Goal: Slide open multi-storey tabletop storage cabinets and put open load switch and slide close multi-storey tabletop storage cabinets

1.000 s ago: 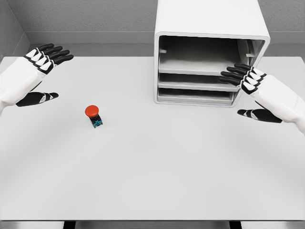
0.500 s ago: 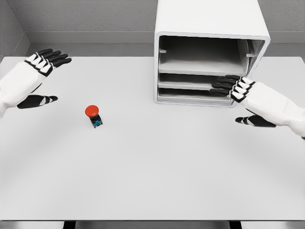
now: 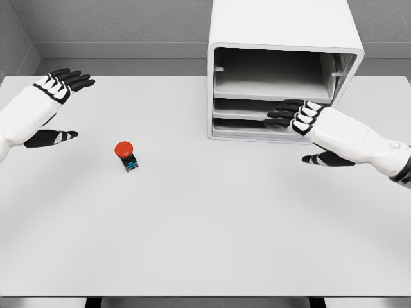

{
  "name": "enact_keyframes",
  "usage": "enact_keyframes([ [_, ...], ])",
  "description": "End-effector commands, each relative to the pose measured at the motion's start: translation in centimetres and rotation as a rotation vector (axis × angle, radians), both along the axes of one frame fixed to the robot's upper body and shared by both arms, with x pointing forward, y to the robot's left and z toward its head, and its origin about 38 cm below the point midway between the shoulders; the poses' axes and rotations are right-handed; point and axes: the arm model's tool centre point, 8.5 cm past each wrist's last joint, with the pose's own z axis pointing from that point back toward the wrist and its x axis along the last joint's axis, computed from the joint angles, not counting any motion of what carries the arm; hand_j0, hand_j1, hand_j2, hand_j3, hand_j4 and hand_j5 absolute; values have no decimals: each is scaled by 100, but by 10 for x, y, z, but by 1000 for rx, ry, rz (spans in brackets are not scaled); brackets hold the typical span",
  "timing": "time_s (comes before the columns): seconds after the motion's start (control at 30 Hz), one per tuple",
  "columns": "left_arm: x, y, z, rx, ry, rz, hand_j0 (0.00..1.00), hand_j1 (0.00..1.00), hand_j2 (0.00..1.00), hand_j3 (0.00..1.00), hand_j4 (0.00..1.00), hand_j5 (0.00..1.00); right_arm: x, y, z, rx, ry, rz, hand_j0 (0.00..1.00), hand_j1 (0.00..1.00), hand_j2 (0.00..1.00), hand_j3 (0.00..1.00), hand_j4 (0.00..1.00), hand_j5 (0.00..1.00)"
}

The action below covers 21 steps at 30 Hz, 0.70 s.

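A white storage cabinet [image 3: 282, 29] stands at the back right of the table, its front showing three stacked grey drawers [image 3: 257, 109]. The load switch [image 3: 126, 154], with a red round cap on a small blue and black base, lies on the table left of the middle. My right hand [image 3: 298, 128] is open, its black fingers [image 3: 282, 114] stretched across the front of the middle and lower drawers, thumb hanging below. Open as well, my left hand [image 3: 56, 102] hovers at the far left, above and left of the switch, holding nothing.
The white table [image 3: 205, 231] spreads wide in front of the cabinet. A grey wall runs along the back and the left corner.
My right hand has slid leftward and slightly down across the cabinet front, from its right side to the drawer fronts. The left hand barely moved. The switch stayed put.
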Motion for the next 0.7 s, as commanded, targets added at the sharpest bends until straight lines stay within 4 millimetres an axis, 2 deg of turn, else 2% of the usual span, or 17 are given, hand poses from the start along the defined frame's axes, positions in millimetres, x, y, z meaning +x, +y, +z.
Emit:
enact_keyframes([
  [0.0, 0, 0, 1, -7, 0, 0, 100, 100, 100, 100, 100, 100, 0, 0, 1, 26, 10, 0, 100, 100, 100, 100, 100, 100],
  [0.3, 0, 4, 3, -8, -6, 10, 100, 100, 100, 100, 100, 100, 4, 4, 9, 51, -8, 7, 100, 100, 100, 100, 100, 100],
  [0.43, 1, 10, -4, -11, 13, 27, 100, 100, 100, 100, 100, 100, 6, 4, 14, 52, -20, 9, 100, 100, 100, 100, 100, 100],
  [0.57, 5, 32, -25, -47, 84, 90, 100, 100, 100, 100, 100, 100, 9, 7, 21, 46, -40, 15, 100, 100, 100, 100, 100, 100],
  [0.63, 6, 50, -49, -83, 154, 144, 100, 100, 100, 100, 100, 100, 11, 7, 27, 42, -54, 19, 100, 100, 100, 100, 100, 100],
  [0.67, 6, 52, -63, -136, 191, 161, 100, 100, 100, 100, 100, 100, 13, 8, 30, 12, -51, 25, 100, 100, 100, 100, 100, 100],
])
